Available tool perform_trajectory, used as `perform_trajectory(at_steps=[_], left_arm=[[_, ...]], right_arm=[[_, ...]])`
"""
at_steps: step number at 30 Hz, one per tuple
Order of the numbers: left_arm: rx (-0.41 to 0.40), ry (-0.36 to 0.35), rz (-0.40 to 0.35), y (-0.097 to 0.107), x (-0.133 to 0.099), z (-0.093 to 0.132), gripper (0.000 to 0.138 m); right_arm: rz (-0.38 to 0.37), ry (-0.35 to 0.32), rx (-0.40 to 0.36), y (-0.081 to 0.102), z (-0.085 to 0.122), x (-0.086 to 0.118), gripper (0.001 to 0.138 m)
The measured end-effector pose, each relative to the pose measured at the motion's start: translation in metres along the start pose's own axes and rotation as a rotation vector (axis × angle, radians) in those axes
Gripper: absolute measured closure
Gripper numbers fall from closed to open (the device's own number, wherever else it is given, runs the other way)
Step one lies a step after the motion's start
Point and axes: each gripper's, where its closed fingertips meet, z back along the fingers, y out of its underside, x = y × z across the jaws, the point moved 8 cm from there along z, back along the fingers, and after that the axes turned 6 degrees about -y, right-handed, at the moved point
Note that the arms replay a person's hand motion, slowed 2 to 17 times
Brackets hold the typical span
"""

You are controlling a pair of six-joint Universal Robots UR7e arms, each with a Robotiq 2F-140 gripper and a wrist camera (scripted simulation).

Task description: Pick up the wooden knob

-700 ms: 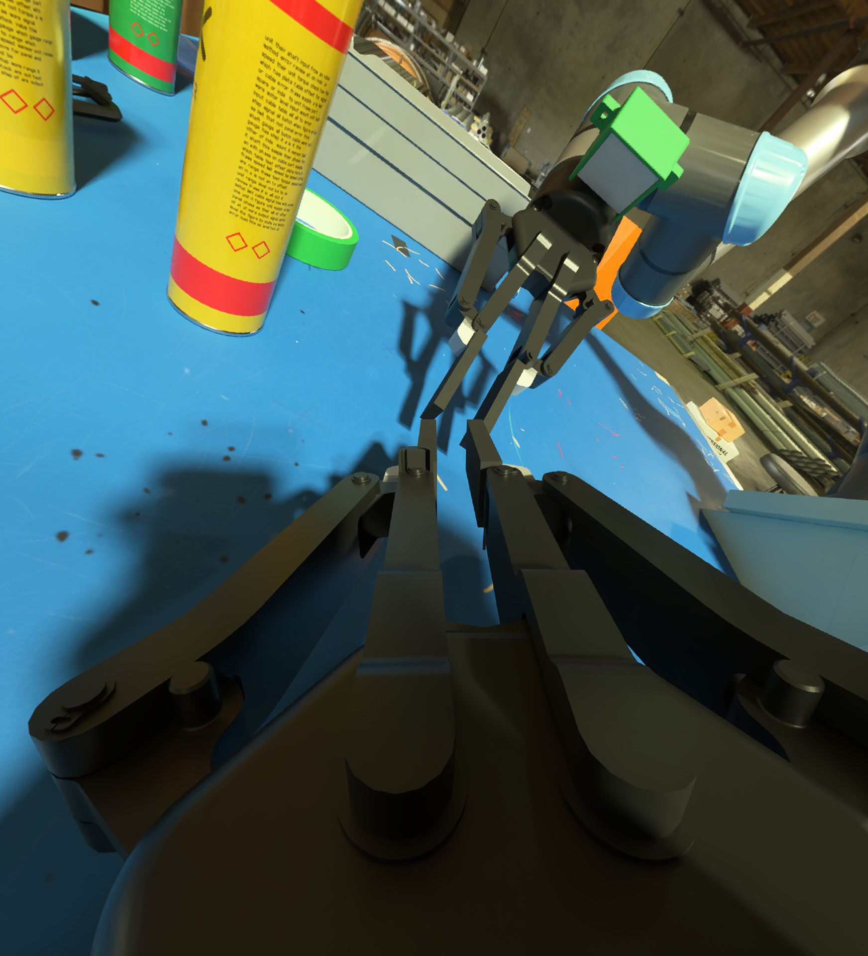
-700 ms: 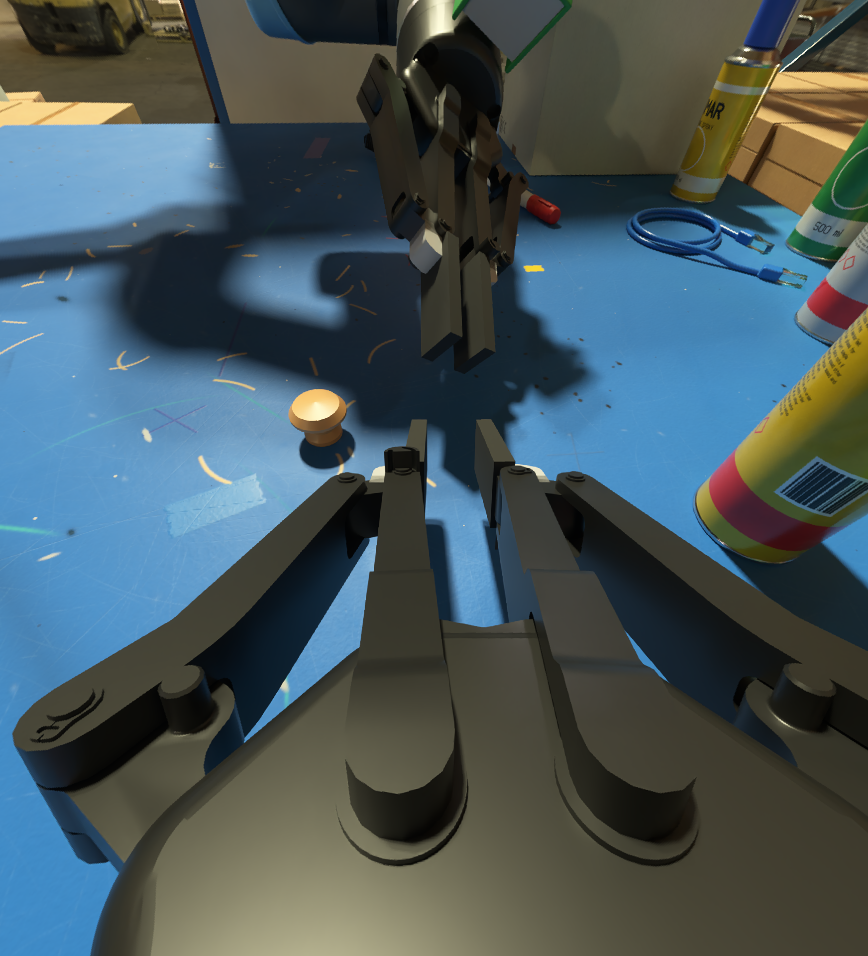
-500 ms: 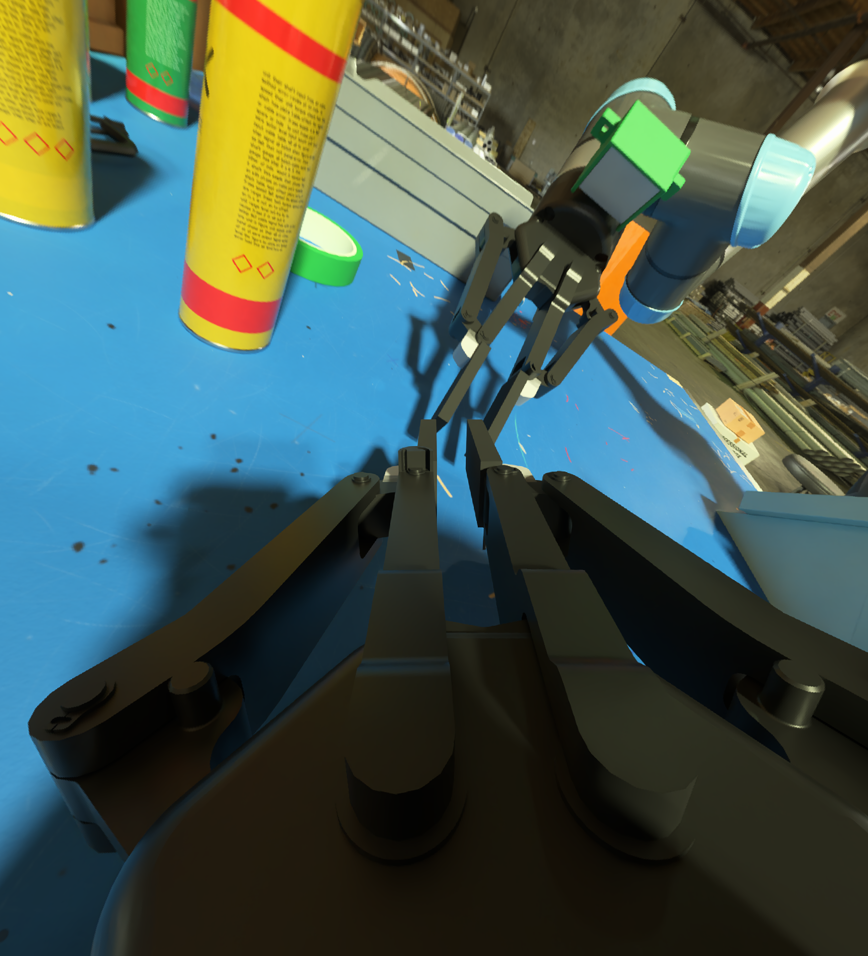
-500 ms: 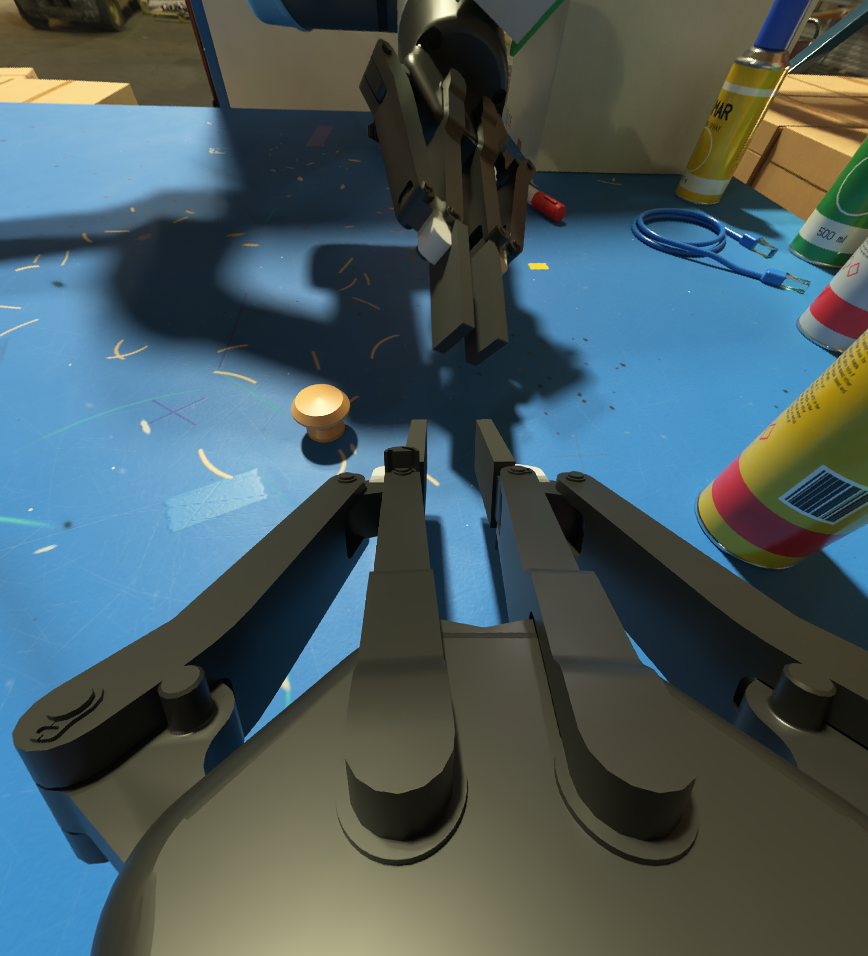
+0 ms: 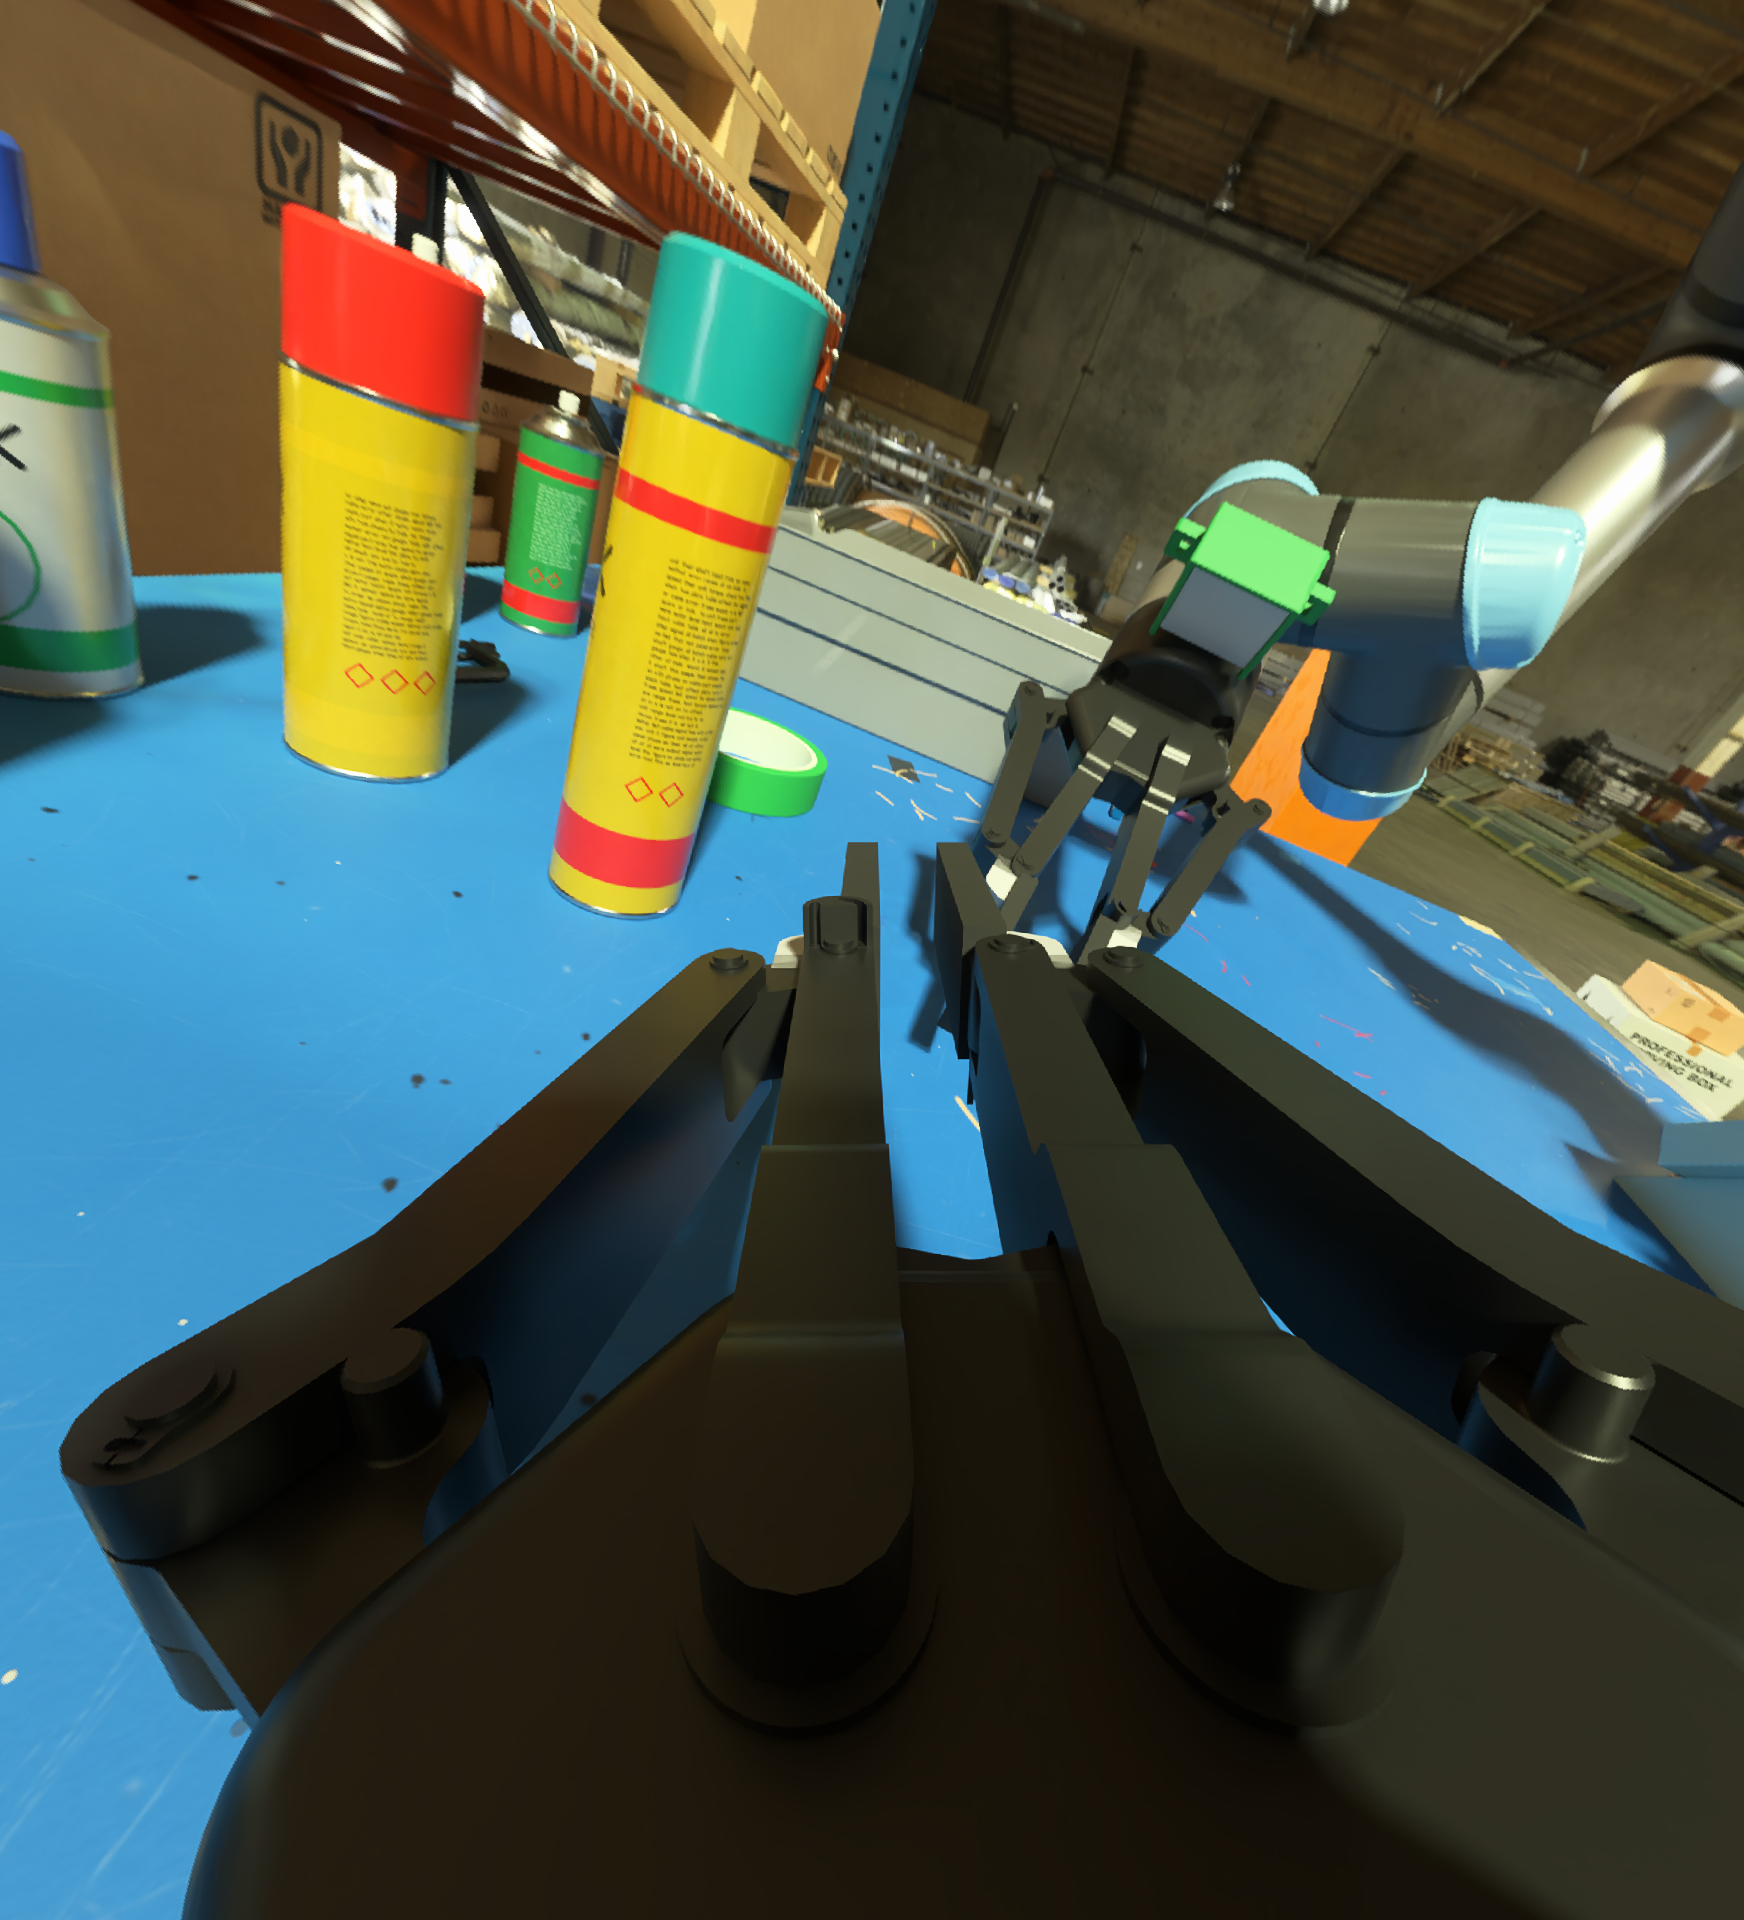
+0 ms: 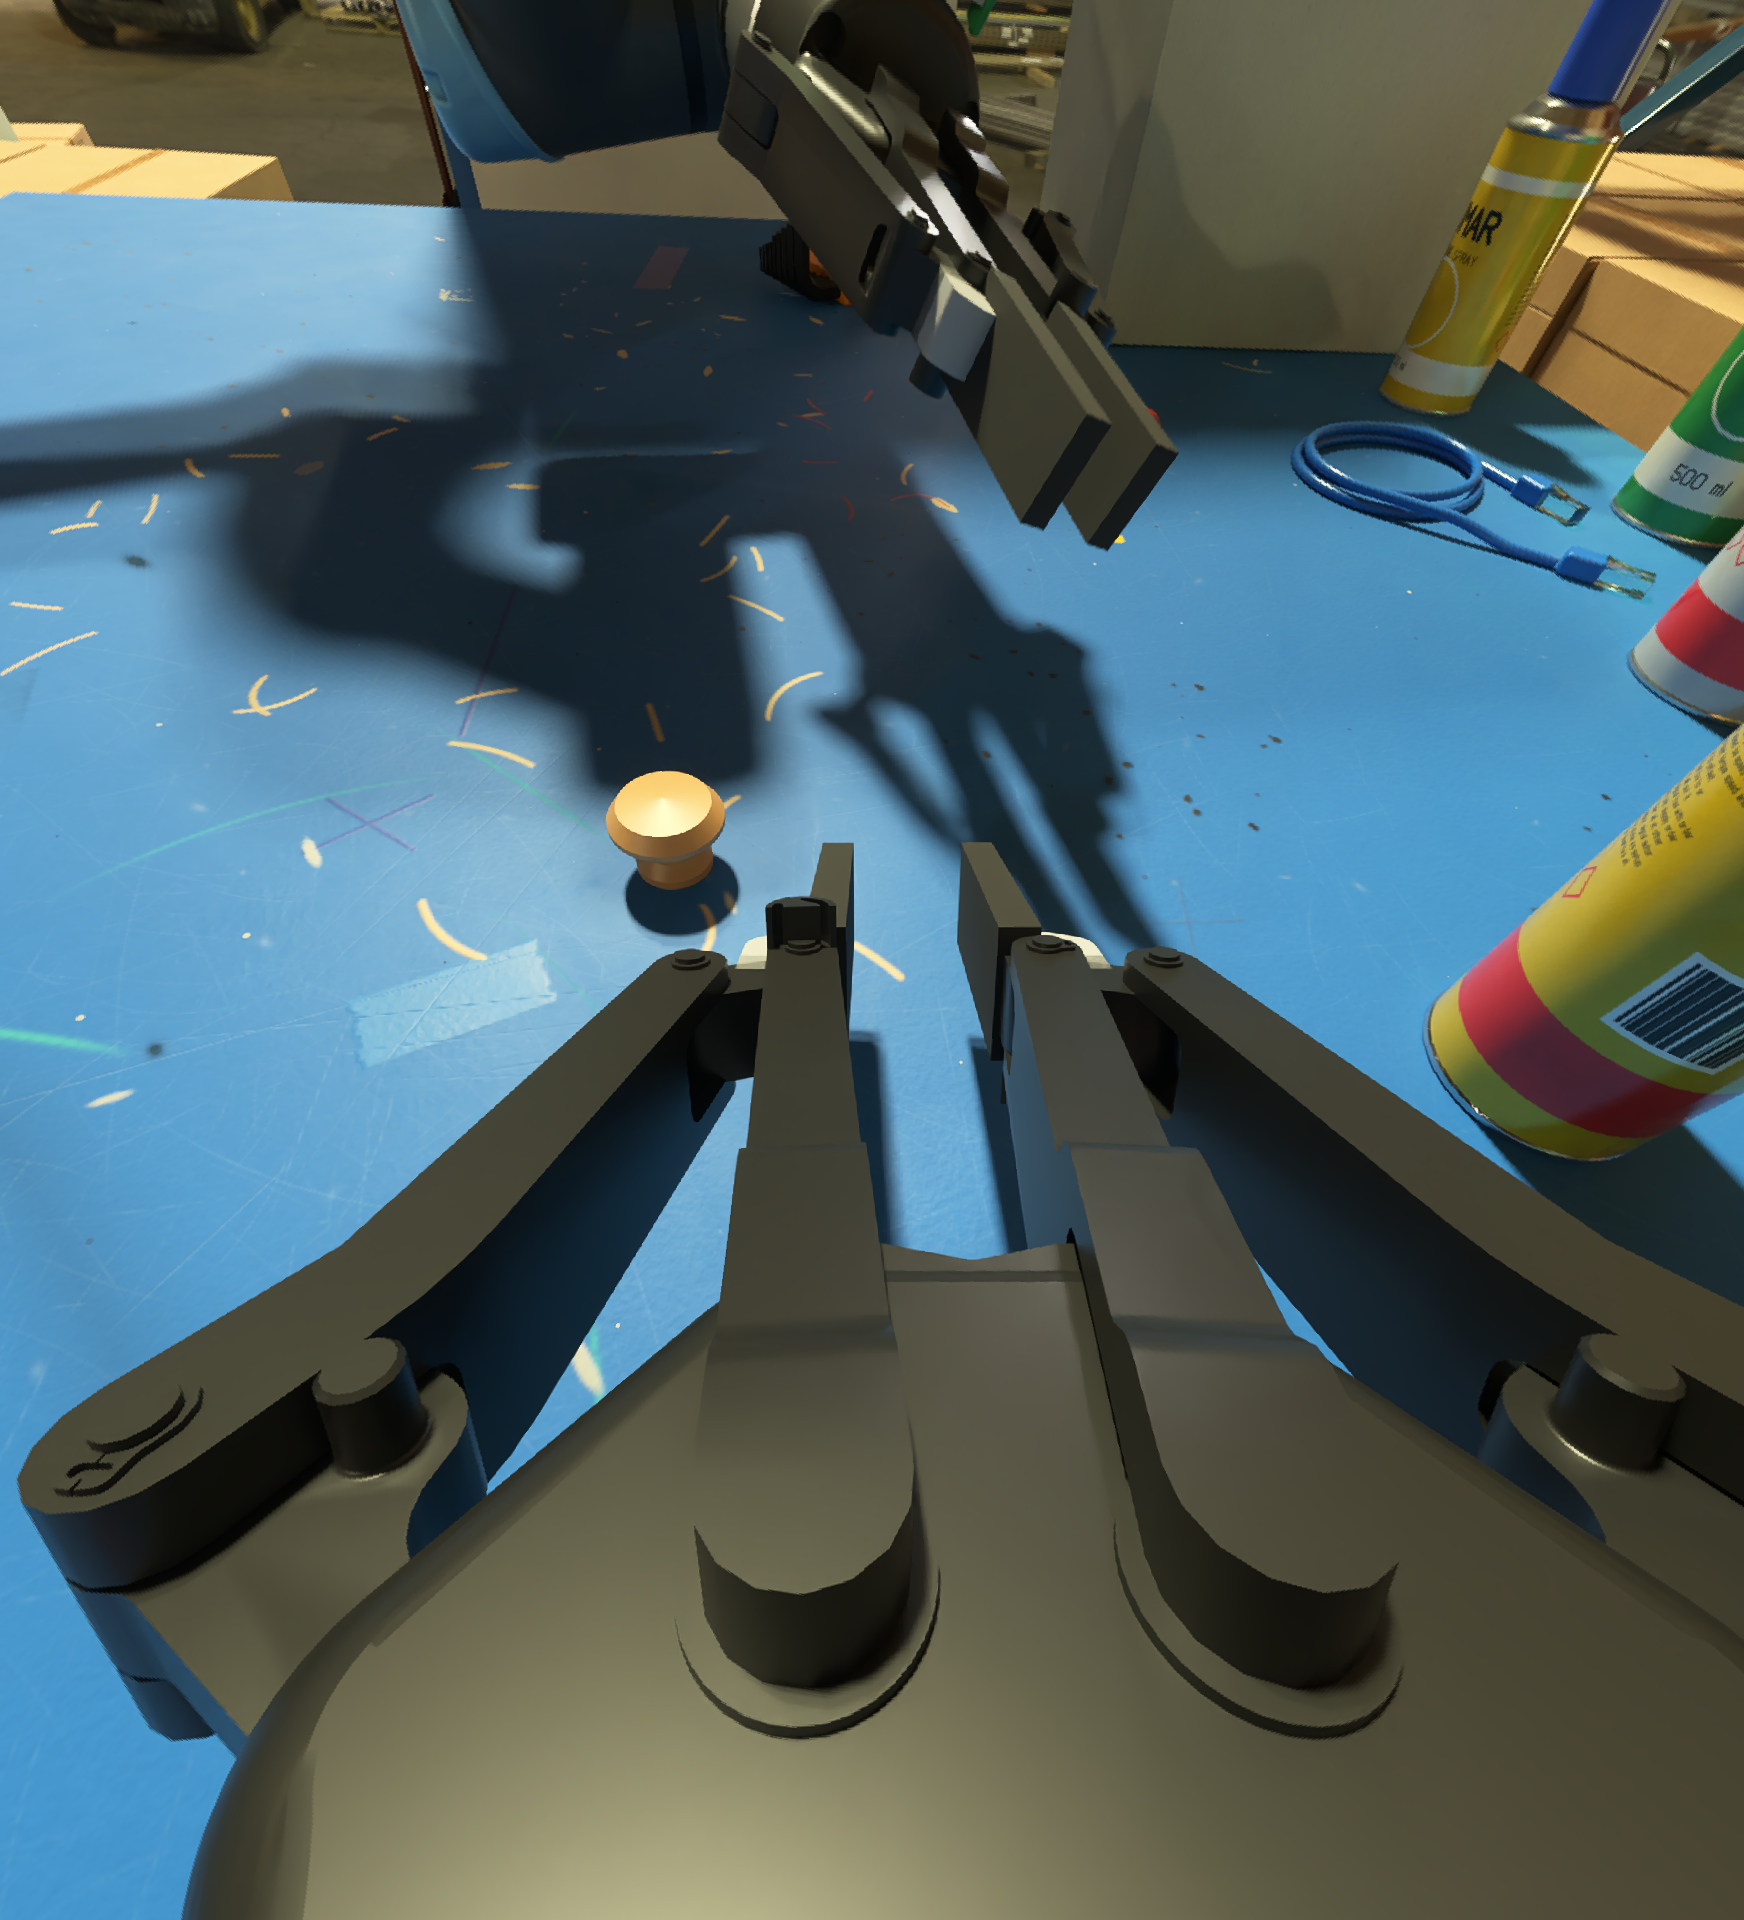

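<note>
The wooden knob point(image 6: 665, 821) is small, tan and mushroom-shaped. It stands upright on the blue table point(image 6: 224, 935), seen only in the right wrist view. My right gripper point(image 6: 906, 873) hovers over the table with its jaws a narrow gap apart and empty. The knob lies just left of and slightly beyond its left fingertip, not between the jaws. My left gripper point(image 5: 906, 883) is slightly open and empty. It hangs tilted above the table farther back point(image 6: 1096, 488). The right gripper also shows in the left wrist view point(image 5: 1055, 904).
Two yellow spray cans point(image 5: 369, 582) point(image 5: 681, 665), a silver can point(image 5: 6, 499), a green tape roll point(image 5: 769, 774) and a grey box point(image 5: 899, 644) stand at the left gripper's side. A yellow can point(image 6: 1668, 997), other cans and a blue cable point(image 6: 1419, 478) are right of the right gripper.
The left gripper has risen, tilted and swung to the right in the right wrist view; its own view now reaches the can tops. The right gripper has barely shifted beside the knob.
</note>
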Motion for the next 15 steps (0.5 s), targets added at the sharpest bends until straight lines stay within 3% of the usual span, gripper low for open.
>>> perform_trajectory(at_steps=[5, 15], left_arm=[[-0.038, -0.002, 0.016, -0.0030, 0.0021, 0.0052, 0.125], [-0.003, 0.002, 0.023, 0.0014, 0.0036, 0.0014, 0.125]], right_arm=[[-0.003, 0.003, 0.000, 0.0000, -0.0014, 0.0001, 0.111], [0.010, 0.012, -0.041, -0.0046, 0.0018, 0.0009, 0.112]])
